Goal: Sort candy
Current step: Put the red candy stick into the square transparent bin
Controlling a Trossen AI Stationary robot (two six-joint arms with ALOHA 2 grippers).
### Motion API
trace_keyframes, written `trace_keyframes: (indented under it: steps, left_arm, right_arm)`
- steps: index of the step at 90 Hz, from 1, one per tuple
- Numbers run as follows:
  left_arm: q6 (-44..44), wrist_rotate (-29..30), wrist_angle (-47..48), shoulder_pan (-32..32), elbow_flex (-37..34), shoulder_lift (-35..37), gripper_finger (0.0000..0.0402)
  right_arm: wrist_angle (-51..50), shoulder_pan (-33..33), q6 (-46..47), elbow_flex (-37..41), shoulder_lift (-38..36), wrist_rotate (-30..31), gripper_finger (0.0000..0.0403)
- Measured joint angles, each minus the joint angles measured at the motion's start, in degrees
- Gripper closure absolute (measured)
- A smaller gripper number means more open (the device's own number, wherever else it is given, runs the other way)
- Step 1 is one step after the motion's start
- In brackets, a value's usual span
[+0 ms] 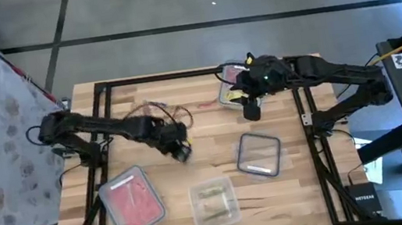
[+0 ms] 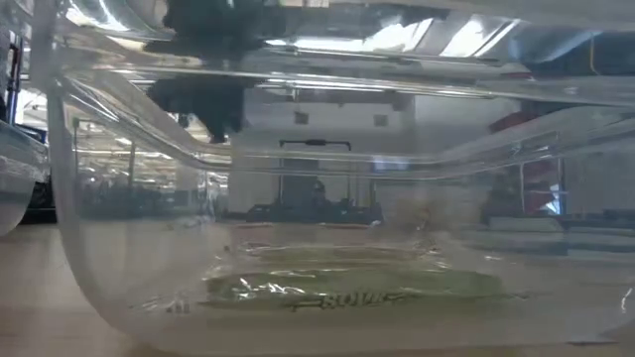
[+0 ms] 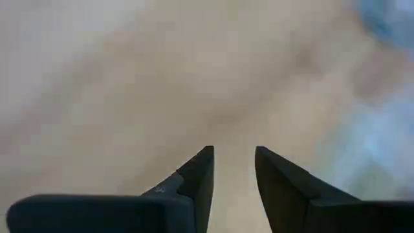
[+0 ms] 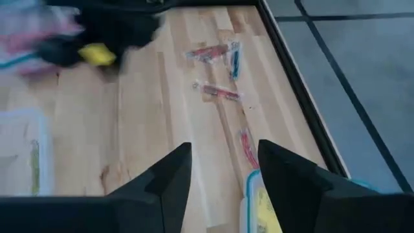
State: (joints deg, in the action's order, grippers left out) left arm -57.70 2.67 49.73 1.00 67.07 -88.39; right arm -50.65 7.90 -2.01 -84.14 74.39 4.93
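Left end effector (image 1: pixel 180 152) sits low over mid-tabletop, fingers (image 3: pixel 194 181) slightly parted, nothing between them that I can see. Right end effector (image 1: pixel 250 110) hangs near the far edge by a clear container (image 1: pixel 230 86), fingers (image 4: pixel 168 178) spread, empty. Loose candy (image 4: pixel 217 90) lies on bare wood near the far edge. Near edge: containers with red candy (image 1: pixel 133 201) and yellowish candy (image 1: pixel 212 200); another container (image 1: pixel 259 154) toward the right.

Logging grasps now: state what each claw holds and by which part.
Nothing held: left claw and right claw both show empty gaps between their fingers.
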Motion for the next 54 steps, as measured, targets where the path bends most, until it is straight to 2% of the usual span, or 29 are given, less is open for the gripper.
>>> trace_keyframes:
  steps: [6, 15, 35, 54]
  left_arm:
    - [-1.1, 4.5, 5.1, -3.7, 0.0, 0.3, 0.0307]
    - [4.6, 4.7, 6.3, -9.6, -0.3, -0.3, 0.0302]
    - [12.5, 1.1, -6.9, -19.9, -5.5, -3.8, 0.0277]
    - [14.5, 2.1, -17.3, -24.5, -8.5, -9.8, 0.0259]
  right_arm:
    - [0.0, 0.0, 0.6, 0.0, -0.1, 0.0, 0.0238]
    - [0.1, 0.0, 2.2, 0.0, -0.1, 0.0, 0.0238]
    - [1.7, 0.0, 4.3, 0.0, -0.1, 0.0, 0.0238]
    - [3.6, 0.0, 7.9, 0.0, -0.1, 0.0, 0.0238]
